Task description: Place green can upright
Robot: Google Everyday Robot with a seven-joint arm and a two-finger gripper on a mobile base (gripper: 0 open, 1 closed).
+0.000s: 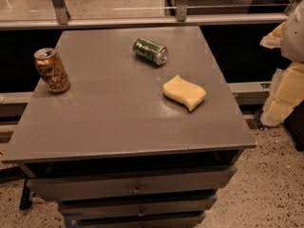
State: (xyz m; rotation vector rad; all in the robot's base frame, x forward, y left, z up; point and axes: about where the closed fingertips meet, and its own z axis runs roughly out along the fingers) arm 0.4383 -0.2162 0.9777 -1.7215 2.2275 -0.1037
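The green can point(150, 51) lies on its side at the back middle of the grey table point(109, 122), with its silver end facing the front right. My gripper point(281, 96) hangs off the table's right edge, at the right border of the camera view. It is well apart from the can and holds nothing that I can see.
An orange-copper can point(52, 71) stands upright near the table's left edge. A yellow sponge point(184, 92) lies right of centre, in front of the green can. The table has drawers point(137, 189) below its front. A metal rail point(142, 20) runs behind the table.
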